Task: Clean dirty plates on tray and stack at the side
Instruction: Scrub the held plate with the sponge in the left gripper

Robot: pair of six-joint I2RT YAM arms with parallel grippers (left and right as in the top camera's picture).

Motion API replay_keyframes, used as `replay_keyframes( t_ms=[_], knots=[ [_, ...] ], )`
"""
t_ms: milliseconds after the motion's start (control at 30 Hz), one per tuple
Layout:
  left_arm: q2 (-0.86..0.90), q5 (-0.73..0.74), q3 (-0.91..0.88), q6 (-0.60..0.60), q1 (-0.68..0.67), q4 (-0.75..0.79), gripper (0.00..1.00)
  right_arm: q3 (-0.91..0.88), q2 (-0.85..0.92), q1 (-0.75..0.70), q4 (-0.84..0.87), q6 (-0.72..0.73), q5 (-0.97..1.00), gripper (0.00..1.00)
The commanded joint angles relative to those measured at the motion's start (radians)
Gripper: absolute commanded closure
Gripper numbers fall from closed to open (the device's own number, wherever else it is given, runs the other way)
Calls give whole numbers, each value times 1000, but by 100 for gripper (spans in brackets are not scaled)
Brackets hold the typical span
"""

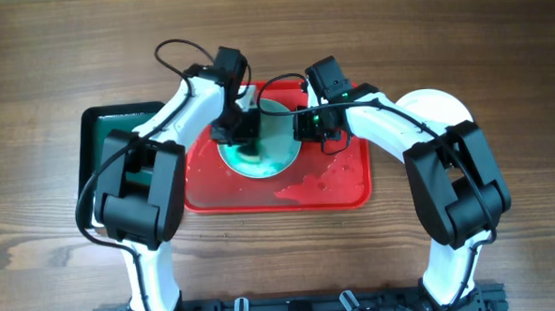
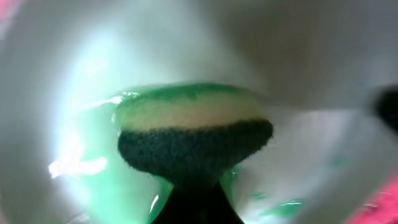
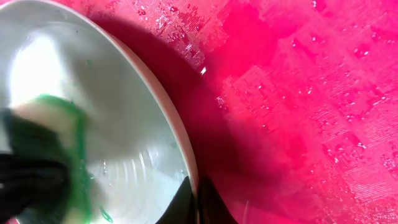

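Green-and-yellow sponge (image 2: 194,140) sat clamped in the left fingers (image 2: 194,210), its dark scouring layer nearest the camera and its pale side pressed into the plate (image 2: 87,74), where a green film pooled around it. The right fingers (image 3: 189,205) were closed narrow on that plate's rim, one tip on each side. The shadow beneath suggested the rim was raised slightly off the wet red tray (image 3: 298,93).

Seen from overhead, the plate lay on the half of the tray nearer the desk's (image 1: 48,53) far edge, about midway between its left and right edges. A dark green tray (image 1: 117,125) lay just beside the red one on the left. A second plate (image 1: 435,102) rested towards the right edge, partly under the right arm.

The step looked to be scrubbing the centre. Doing it well would have called for a firm rim pinch, since the wet plate seemed likely to slip or turn. It also called for light overlapping circles working outward from the green patch, without shoving the sponge against the right fingers.
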Motion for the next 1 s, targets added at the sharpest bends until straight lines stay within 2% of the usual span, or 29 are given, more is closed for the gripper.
replay_keyframes(
  t_ms=[0,100,200,267,400,433,533,633,767,967],
  knots=[
    [40,207,-28,8,-83,77,96,-3,13,7,8,-3,-24,96],
    [40,146,-28,-105,-106,154,96,-3,13,7,7,-3,-24,96],
    [40,-19,-28,-224,-104,184,96,-3,13,7,7,-3,-24,96],
    [40,-228,-28,-303,-94,195,96,-3,13,7,5,-3,-24,96],
    [41,-483,-28,-319,-61,190,96,-3,13,7,3,-3,-24,96],
    [40,-501,-28,-319,-40,188,96,-3,13,7,3,-3,-24,96],
    [40,-478,-28,-363,45,161,96,-3,13,7,-1,0,-24,96],
    [40,-375,-28,-355,115,103,96,-3,16,4,-24,24,-34,96],
    [40,-228,-28,-192,143,6,96,-3,47,4,-16,-5,-139,96],
    [41,74,-28,204,119,-226,96,-3,67,-16,22,-43,-241,96]
  ],
)
